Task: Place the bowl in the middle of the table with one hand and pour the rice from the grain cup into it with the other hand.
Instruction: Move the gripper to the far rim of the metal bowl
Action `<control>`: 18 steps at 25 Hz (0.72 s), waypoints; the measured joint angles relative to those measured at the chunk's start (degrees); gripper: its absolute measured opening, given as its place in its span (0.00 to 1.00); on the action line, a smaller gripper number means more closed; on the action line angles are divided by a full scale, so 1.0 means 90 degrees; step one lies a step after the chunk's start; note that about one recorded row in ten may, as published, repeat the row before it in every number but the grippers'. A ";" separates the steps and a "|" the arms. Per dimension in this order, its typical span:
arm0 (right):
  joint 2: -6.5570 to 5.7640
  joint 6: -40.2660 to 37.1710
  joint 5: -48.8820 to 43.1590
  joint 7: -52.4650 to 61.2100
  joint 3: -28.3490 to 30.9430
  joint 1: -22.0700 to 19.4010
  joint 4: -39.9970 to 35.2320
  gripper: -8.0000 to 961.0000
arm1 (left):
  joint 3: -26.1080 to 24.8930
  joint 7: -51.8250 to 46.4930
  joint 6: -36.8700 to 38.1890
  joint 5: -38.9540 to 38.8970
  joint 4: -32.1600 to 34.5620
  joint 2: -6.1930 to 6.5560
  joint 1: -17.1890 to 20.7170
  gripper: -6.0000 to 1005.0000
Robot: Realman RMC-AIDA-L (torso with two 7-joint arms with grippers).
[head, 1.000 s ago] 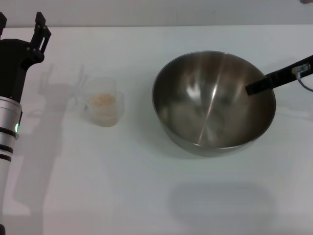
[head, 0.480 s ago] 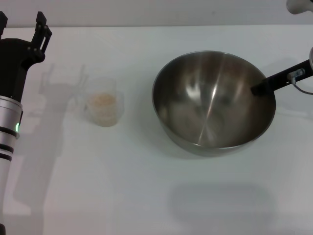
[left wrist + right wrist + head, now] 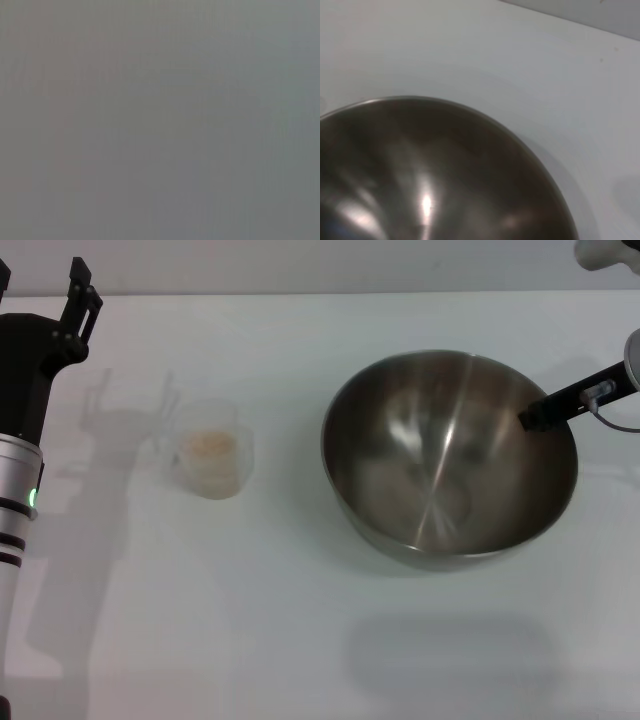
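Observation:
The steel bowl (image 3: 450, 460) stands on the white table (image 3: 300, 620), right of the middle, and it is empty. It fills the lower part of the right wrist view (image 3: 430, 170). My right gripper (image 3: 545, 412) reaches in from the right. One black finger lies over the bowl's right rim; the other is hidden. The clear grain cup (image 3: 210, 455) stands upright left of the bowl with rice (image 3: 208, 444) in it. My left gripper (image 3: 45, 290) hangs open and empty at the far left, well apart from the cup.
The table's far edge (image 3: 300, 293) runs along the top of the head view. The left arm's silver forearm (image 3: 15, 510) covers the left edge. The left wrist view shows only plain grey.
My right gripper is closing on the bowl's rim. The bowl has shifted a little to the right and toward me. The left arm and the cup have hardly moved.

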 joint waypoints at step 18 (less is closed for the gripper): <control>0.0062 -0.0300 0.0245 -0.0104 0.0415 -0.0165 -0.0627 0.01 | -0.0002 0.0002 0.0037 0.0000 0.0000 0.0000 0.0000 0.82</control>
